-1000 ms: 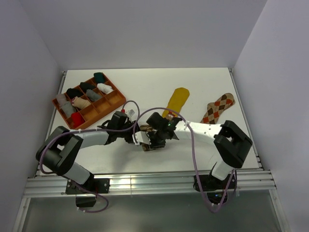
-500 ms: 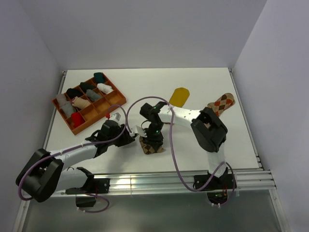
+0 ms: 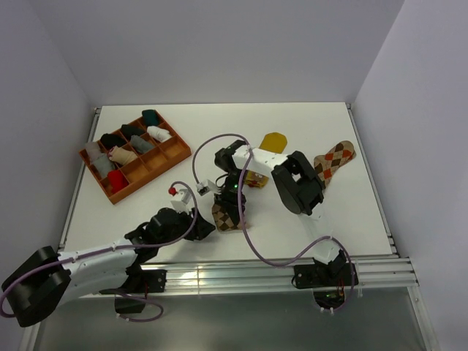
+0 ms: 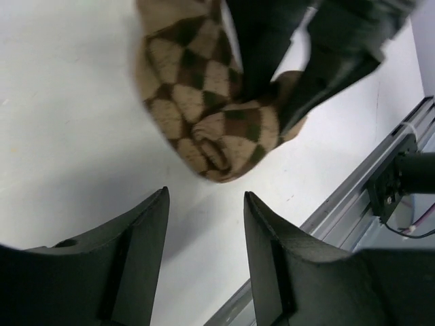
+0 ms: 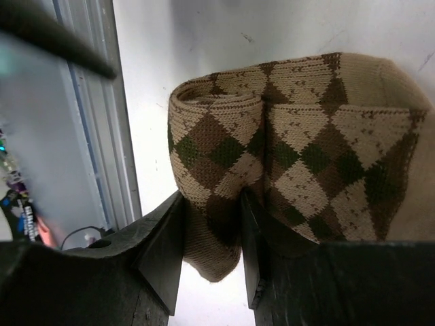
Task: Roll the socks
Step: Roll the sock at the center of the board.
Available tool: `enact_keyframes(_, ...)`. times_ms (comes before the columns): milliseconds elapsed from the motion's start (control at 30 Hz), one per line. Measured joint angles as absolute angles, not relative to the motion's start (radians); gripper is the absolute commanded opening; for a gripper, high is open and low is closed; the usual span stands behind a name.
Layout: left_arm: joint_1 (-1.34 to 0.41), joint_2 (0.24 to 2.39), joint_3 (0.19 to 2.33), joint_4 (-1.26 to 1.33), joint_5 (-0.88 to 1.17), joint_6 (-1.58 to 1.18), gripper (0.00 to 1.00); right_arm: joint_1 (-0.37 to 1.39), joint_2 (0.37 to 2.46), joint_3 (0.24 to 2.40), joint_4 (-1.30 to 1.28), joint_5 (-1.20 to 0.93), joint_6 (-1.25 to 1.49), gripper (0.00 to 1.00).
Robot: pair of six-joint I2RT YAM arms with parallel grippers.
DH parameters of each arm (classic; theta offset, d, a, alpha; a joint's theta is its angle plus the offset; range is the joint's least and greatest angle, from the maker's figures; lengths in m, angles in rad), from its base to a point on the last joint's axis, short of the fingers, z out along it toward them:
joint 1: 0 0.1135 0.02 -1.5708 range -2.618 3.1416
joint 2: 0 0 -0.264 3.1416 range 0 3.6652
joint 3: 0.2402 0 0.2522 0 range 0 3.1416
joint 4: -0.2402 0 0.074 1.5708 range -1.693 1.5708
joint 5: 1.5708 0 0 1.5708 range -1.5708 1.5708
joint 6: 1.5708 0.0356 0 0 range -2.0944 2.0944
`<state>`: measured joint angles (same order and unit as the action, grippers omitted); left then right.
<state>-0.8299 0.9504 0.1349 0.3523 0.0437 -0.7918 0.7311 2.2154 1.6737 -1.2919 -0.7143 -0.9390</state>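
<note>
The brown-and-cream argyle sock [image 3: 221, 217] lies partly rolled into a bundle near the table's front middle. My right gripper [image 3: 229, 205] stands over it. In the right wrist view the right gripper [image 5: 212, 204] is shut on the rolled end of the argyle sock [image 5: 285, 149]. My left gripper [image 3: 202, 226] sits just to the bundle's left, apart from it. In the left wrist view the left gripper [image 4: 205, 197] is open and empty, with the bundle [image 4: 211, 129] ahead of its fingertips. The mustard sock [image 3: 274, 141] and the orange argyle sock [image 3: 333, 161] lie flat farther back, partly behind the right arm.
An orange divided tray [image 3: 153, 174] with several small sock bundles stands at the back left. The metal rail of the table's front edge [image 4: 353, 190] runs close by the bundle. The right arm's cable [image 3: 252, 241] loops over the table in front of the bundle.
My left gripper has let go of the bundle, opened wider and pulled back toward the near left. The right arm has folded in over the bundle and keeps its grip.
</note>
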Motion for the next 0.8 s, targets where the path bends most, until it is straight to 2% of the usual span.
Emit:
enact_keyframes(333, -1.004, 1.131, 0.330, 0.354, -0.172, -0.636, 0.58, 0.723, 2.252, 1.715, -1.337, -0.723, -0.931, 0.42)
enact_keyframes(800, -1.015, 1.272, 0.352, 0.451, -0.177, -0.538, 0.58, 0.709, 2.281, 1.737, -1.373, -0.736, -0.923, 0.42)
